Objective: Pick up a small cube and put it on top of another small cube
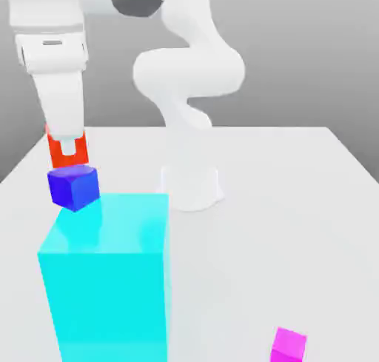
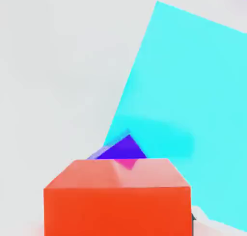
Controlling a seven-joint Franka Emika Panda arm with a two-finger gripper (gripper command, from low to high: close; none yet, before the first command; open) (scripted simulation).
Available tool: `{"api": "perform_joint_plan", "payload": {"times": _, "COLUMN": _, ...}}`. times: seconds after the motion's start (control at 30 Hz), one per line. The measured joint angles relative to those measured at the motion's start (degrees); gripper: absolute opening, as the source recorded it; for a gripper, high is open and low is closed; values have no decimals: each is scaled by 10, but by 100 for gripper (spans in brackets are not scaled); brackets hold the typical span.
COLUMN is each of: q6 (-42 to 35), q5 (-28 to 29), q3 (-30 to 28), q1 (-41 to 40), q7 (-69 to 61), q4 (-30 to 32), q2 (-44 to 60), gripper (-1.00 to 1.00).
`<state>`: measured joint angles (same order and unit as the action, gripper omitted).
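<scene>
Matte red-orange cube (image 1: 58, 152) above glossy indigo cube (image 1: 74, 186), cyan block (image 1: 104, 279).

Simulated robot test bench, not lived-in room. Flat white table (image 1: 296, 205) under featureless grey backdrop. White Panda arm (image 1: 189, 72) bolted at table centre, base pedestal (image 1: 191, 186) behind large cyan block (image 1: 107, 279). Props are plain untextured primitives: indigo cube (image 1: 74, 186) on cyan block's far corner, red-orange cube (image 1: 58, 152) just above it, magenta cube (image 1: 289, 346) well off cyan block toward exterior view's right. Uniform shading, rendered look.
</scene>
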<state>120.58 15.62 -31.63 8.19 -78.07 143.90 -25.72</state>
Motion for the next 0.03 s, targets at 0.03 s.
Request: {"api": "perform_joint_plan", "payload": {"times": 0.03, "q6": 0, "q5": 0, "q3": 0, "q1": 0, "q7": 0, "q4": 0, "q2": 0, "gripper": 100}}
